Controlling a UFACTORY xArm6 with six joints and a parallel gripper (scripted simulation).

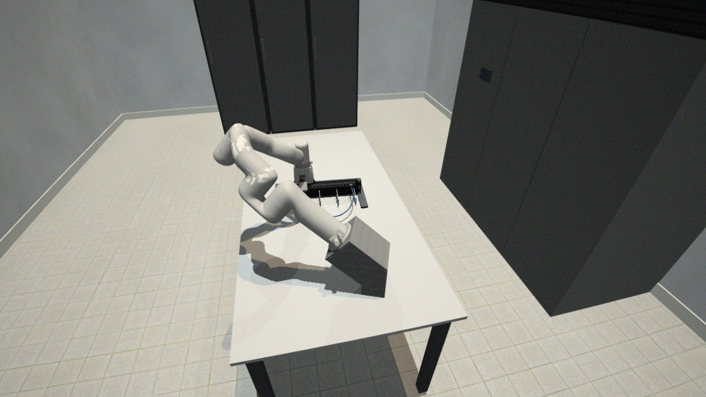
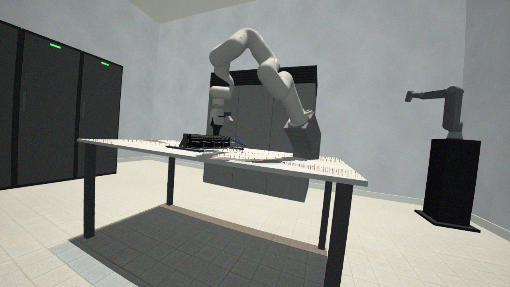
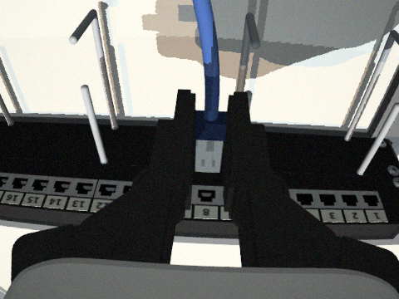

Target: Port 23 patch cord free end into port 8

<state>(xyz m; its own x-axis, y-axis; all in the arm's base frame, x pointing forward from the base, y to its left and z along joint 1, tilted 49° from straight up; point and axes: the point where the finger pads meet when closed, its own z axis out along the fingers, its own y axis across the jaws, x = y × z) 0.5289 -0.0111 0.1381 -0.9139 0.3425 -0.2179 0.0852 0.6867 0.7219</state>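
Observation:
In the wrist view my gripper [image 3: 210,116] is shut on the plug [image 3: 209,151] of the blue patch cord [image 3: 201,22]. The pale plug hangs between my black fingers, above the black patch panel rack [image 3: 327,172]. Port 8 [image 3: 208,194], with its white number plate [image 3: 206,212], shows right below the plug in this view, between the fingers. The plug stands apart from the port. In the top view my gripper [image 1: 301,182] is at the left end of the rack [image 1: 334,187], and the cord [image 1: 345,209] loops from the rack's right side.
Several short grey and white rods stick out of the rack on both sides of my fingers. The arm's grey base block [image 1: 360,254] stands on the table in front of the rack. Dark cabinets surround the table.

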